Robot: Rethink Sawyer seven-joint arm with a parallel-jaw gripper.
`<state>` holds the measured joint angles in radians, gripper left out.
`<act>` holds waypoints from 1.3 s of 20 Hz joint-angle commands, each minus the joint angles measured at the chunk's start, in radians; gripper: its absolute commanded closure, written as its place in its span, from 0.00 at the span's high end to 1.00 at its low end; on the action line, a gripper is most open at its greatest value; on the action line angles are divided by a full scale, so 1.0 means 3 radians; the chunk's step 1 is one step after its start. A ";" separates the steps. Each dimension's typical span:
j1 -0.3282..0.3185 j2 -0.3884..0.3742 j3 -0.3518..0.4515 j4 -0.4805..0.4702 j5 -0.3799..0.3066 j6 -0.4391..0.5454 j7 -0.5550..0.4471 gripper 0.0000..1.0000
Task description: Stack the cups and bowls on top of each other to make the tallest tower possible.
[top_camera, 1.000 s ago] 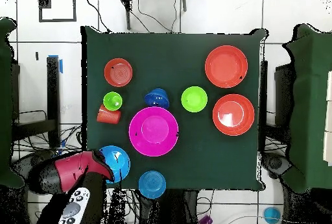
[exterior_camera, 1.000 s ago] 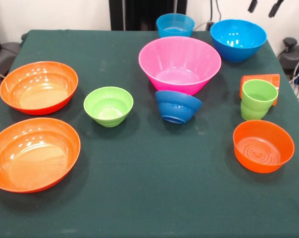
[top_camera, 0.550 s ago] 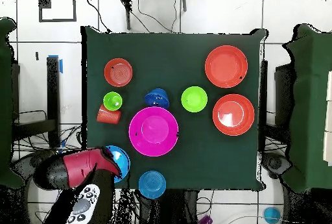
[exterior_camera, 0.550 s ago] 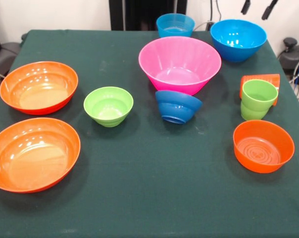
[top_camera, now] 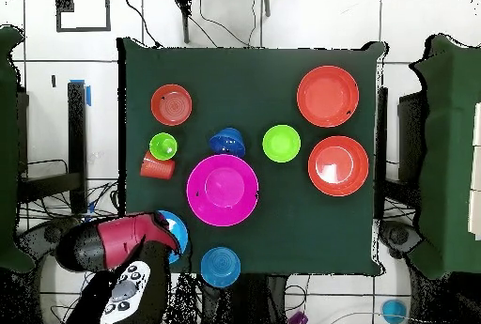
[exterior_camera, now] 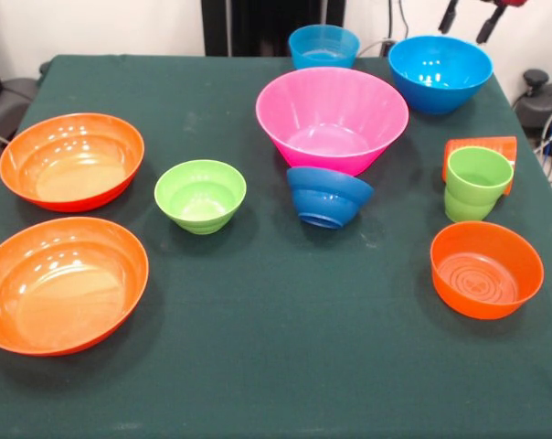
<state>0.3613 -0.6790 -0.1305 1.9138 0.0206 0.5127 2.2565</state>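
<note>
You are looking at a table [exterior_camera: 258, 366] draped in dark green cloth, matt and lightly speckled with pale lint. On it, the big pink plastic bowl [exterior_camera: 332, 117] has a glossy, faintly ribbed wall. The two wide shallow orange plastic bowls [exterior_camera: 71, 160] [exterior_camera: 63, 283] shine with bright highlights, as does the larger sky blue plastic bowl [exterior_camera: 440, 71]. The smaller orange plastic bowl [exterior_camera: 486, 269] shows moulded rings in its smooth floor. The small lime green plastic bowl [exterior_camera: 200, 195], the small dark blue plastic bowl [exterior_camera: 328, 196] and the lime green plastic cup [exterior_camera: 476, 183] look smooth, with a softer sheen. The arm's red shell [top_camera: 117, 238] looks like glossy plastic.
</note>
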 commanded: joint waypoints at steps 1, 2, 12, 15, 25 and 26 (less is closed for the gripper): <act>-0.0129 0.0230 0.0170 -0.0043 -0.0122 -0.0254 0.0217 1.00; -0.0142 0.0228 0.0179 -0.0032 -0.0128 -0.0267 0.0204 1.00; -0.0513 0.0153 0.0288 0.0216 -0.0487 -0.0623 -0.0140 1.00; -0.0591 0.0177 0.0349 0.0204 -0.0588 -0.0651 -0.0166 1.00; -0.0810 0.0245 0.0479 0.0204 -0.1001 -0.0768 -0.0209 1.00; -0.0822 0.0277 0.0488 0.0187 -0.1019 -0.0794 -0.0175 1.00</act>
<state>0.1468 -0.6661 -0.1096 1.9240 -0.1926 0.3715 2.2565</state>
